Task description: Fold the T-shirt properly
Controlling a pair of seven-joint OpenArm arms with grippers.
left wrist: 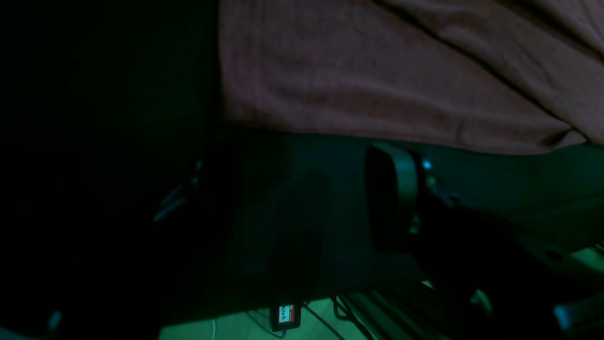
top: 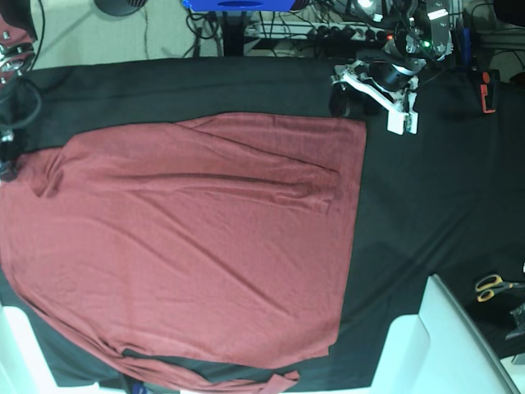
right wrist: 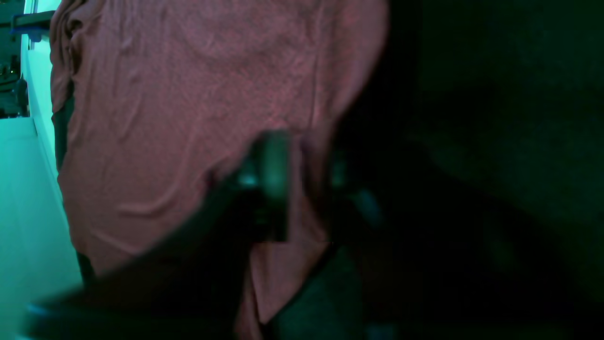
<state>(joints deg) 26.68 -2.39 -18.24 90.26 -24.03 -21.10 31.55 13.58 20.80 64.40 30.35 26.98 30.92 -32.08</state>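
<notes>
A robotics lab: black cloth-covered table (top: 426,205), tangled cables (top: 328,20) along the far edge, scissors (top: 495,286) at right.

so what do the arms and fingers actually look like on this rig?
In the base view, one arm: black body, white brackets, green and red LEDs, dark cables. In the wrist views, the left fingers and right fingers are dark rounded pads; a small blue light glows near the left.

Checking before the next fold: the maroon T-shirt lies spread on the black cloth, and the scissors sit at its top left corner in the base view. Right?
Not quite. The T-shirt is spread on the black cloth, but the base view shows the scissors at the right edge, clear of it.
</notes>
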